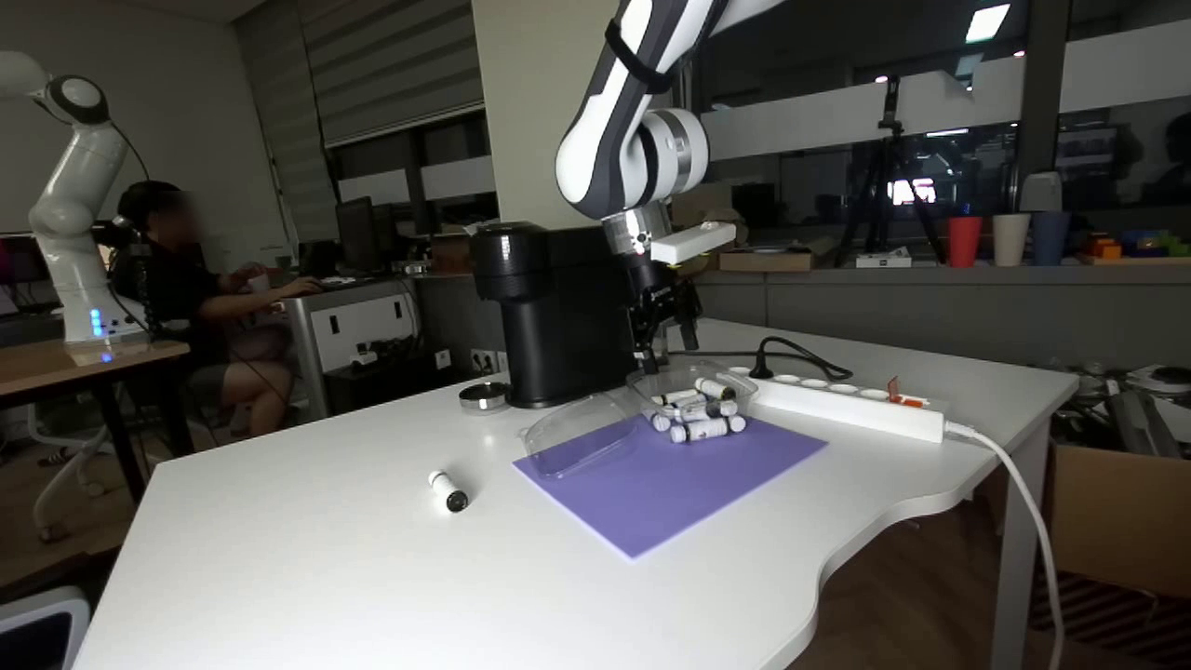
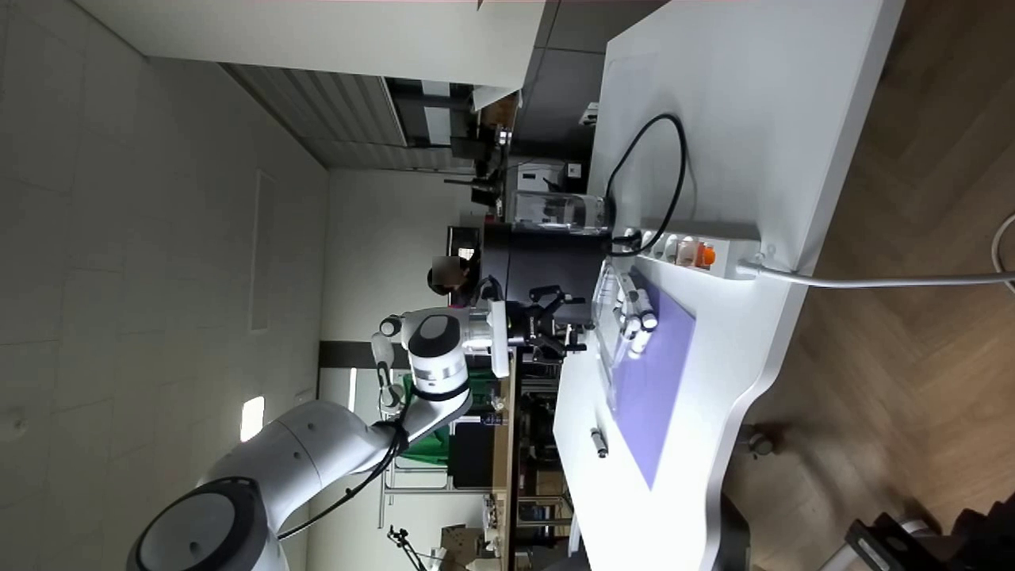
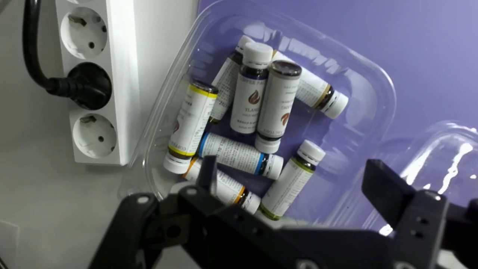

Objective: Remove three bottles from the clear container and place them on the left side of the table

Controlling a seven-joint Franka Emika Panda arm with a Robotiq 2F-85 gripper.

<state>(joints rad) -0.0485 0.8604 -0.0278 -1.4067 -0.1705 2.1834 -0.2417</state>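
Observation:
Several small bottles with white labels and white caps lie heaped in the clear container (image 3: 390,87) on the purple mat. Among them, a green-banded bottle (image 3: 289,186) rests between the fingertips' lines of sight in the wrist view, an orange-banded bottle (image 3: 227,186) lies partly behind a finger, and a blue-banded bottle (image 3: 233,155) is beside both. A single bottle (image 1: 448,491) lies on its side on the bare white table (image 1: 372,577), left of the mat. My gripper (image 1: 670,352) hangs above the container, jaws wide apart, touching no bottle that I can see.
The container's transparent lid (image 1: 577,442) spreads over the mat's (image 1: 670,493) left edge. A tall black machine (image 1: 568,316) stands close behind the gripper. A white power strip (image 1: 847,409) with a black plug (image 3: 89,86) borders the container. A round metal dish (image 1: 484,397) sits by the machine.

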